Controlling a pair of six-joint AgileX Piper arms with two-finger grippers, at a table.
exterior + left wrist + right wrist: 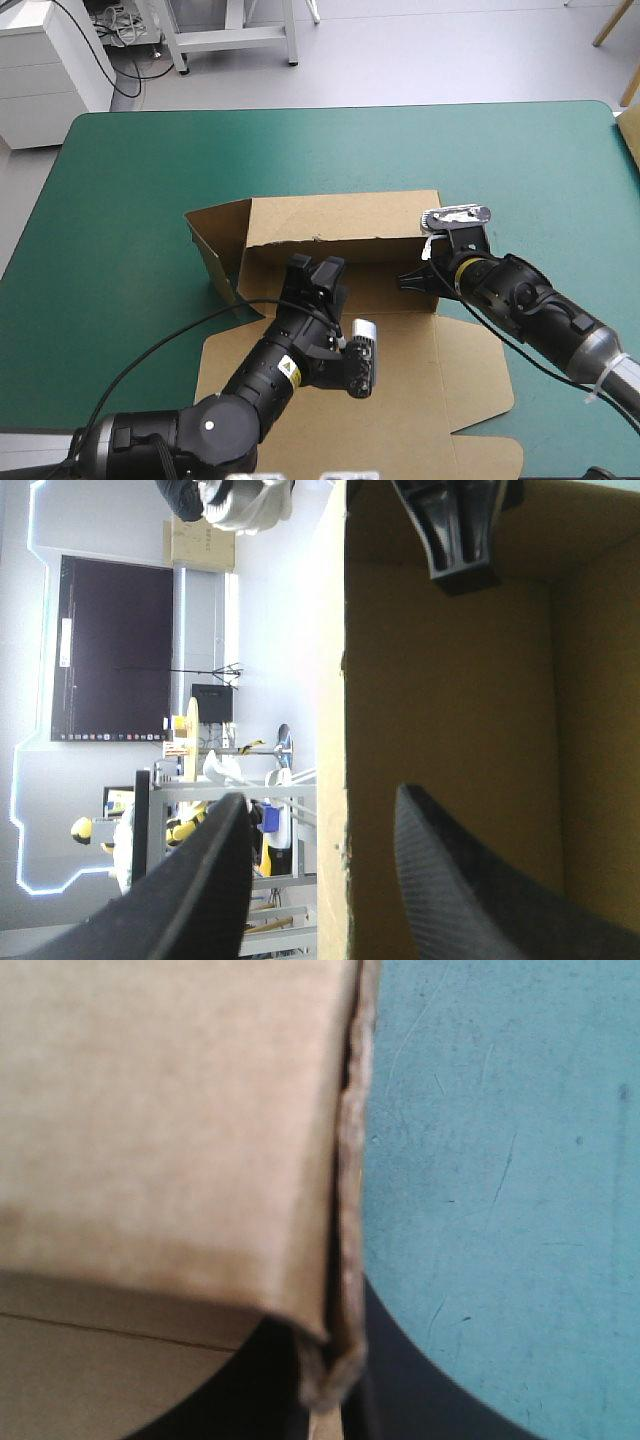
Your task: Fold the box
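The brown box (340,225) of cut board sits mid-way on the teal-green desk (130,180), one long wall raised. The right gripper (408,279) has its jaws clenched on that wall's end. The left gripper (316,268) has its jaws released, astride the wall's edge. The board looks light and stiff but likely to buckle, so pinch edges near creases.

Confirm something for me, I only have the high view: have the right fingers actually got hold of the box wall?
Observer: Yes. The right fingers are shut on the box, pinching the raised wall's end edge; the board looks crumpled there.
Operator: And the other arm?
Observer: The left fingers are open. The wall's top edge runs between them, one finger outside, one over the box's inside.
Operator: Touching it?
Observer: Seemingly not; a gap shows on each side.
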